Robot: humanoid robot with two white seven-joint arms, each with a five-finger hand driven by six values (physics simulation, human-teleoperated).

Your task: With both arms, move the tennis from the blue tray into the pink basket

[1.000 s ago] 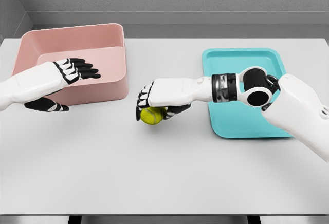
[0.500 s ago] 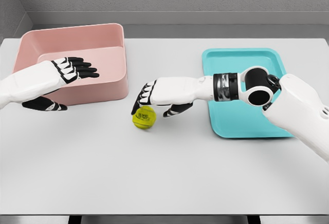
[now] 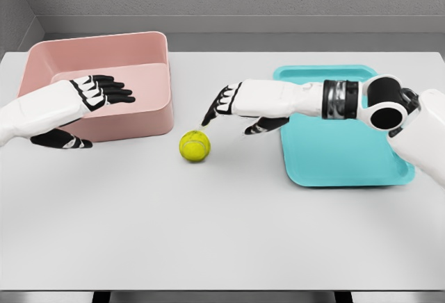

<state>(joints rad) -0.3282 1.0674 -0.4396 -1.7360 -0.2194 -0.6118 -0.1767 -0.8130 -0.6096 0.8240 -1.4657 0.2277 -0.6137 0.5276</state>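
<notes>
The left hand (image 3: 94, 94) is held flat over the basket (image 3: 104, 56), fingers extended, nothing gripped. One ball (image 3: 195, 146) lies on the table (image 3: 222, 233) between basket and tray (image 3: 348, 167). The right hand (image 3: 233, 105) is positioned above the ball, fingers spread and angled downward, holding nothing.

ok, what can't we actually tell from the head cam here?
- Left hand: its arm covers part of the pink basket front wall and floor.
- Right hand: the forearm hides the blue tray far-left part.
- Tennis ball: table contact point underneath not visible.
- Right upper arm: cut off by the right edge.
</notes>
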